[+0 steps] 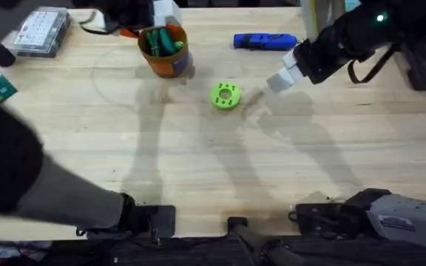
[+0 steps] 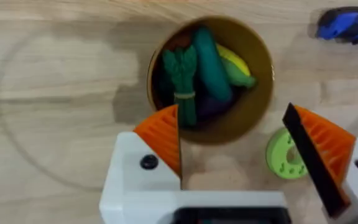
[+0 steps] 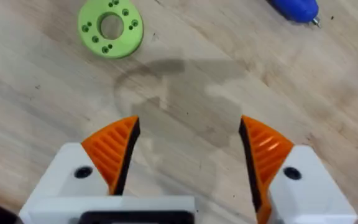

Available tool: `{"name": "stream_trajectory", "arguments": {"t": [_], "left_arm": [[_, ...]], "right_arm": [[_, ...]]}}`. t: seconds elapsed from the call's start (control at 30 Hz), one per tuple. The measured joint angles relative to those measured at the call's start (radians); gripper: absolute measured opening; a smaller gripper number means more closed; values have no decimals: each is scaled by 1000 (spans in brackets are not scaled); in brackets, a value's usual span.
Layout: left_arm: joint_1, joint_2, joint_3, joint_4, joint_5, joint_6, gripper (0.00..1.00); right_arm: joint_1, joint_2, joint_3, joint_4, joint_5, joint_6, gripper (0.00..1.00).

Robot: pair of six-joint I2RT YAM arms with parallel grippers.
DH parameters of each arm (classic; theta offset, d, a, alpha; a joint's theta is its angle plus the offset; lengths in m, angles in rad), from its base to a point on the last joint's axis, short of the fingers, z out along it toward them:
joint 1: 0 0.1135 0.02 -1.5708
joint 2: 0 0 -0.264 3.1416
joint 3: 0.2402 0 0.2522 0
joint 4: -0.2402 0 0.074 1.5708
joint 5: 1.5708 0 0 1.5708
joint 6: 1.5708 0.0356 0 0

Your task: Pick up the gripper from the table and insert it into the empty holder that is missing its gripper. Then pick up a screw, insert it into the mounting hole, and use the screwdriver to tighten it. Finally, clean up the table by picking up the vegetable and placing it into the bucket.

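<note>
My left jaws stand released, nothing between the orange pads, and the bucket sits just beyond them, its mouth open to me. Inside it a dark-green vegetable lies upright among other toy greens, which I judge means the clean-up is done, though from the wrist view I can't be sure which piece is the task's own. My left arm hangs high over the tabletop, wrist tipped down so the jaws look into the bucket.

My right jaws are released too, holding nothing, over bare wood. The green disc lies ahead of them and to one side, well apart; the screwdriver lies farther off on the other side, flat on the tabletop, untouched by either arm. In the overhead view my right arm reaches from the far right, jaws angled down toward the disc, near it but not touching.
</note>
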Motion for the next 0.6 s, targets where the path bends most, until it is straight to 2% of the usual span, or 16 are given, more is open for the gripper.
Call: {"name": "stream_trajectory", "arguments": {"t": [0.37,0.6], "left_arm": [[0,-392,3,-332,-148,80,963],[0,-577,-3,-447,-173,105,962]], "right_arm": [[0,-9,0,-57,-1,0,964],[0,-115,7,-118,-1,5,964]]}}
